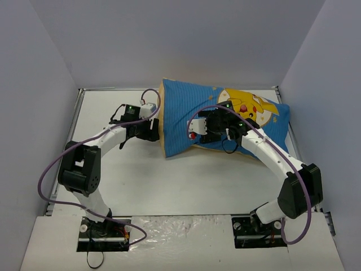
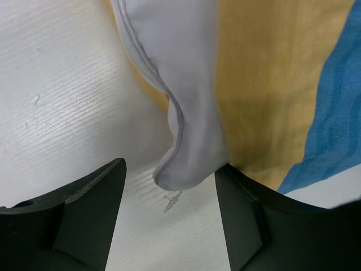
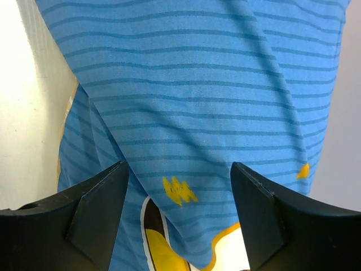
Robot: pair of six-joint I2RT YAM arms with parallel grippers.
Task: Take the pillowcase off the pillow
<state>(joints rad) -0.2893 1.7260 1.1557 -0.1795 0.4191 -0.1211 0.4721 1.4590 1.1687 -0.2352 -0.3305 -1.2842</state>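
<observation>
The pillowcase (image 1: 186, 116), blue pinstriped with a yellow Pikachu, lies at the back middle of the table with the pillow inside. In the left wrist view a white pillow corner (image 2: 186, 113) pokes out of the case's mustard-yellow open end (image 2: 265, 84). My left gripper (image 1: 153, 131) is at that left end, open (image 2: 169, 220), and the corner's tip lies just ahead of its fingers, touching the right one (image 2: 248, 214). My right gripper (image 1: 204, 129) hovers over the middle of the case, open (image 3: 177, 214), with striped blue fabric (image 3: 197, 90) between its fingers.
The white table (image 1: 186, 180) has a raised rim at the left (image 1: 76, 118) and back. Grey walls stand close on three sides. The case's right end lies near the right rim (image 1: 290, 130).
</observation>
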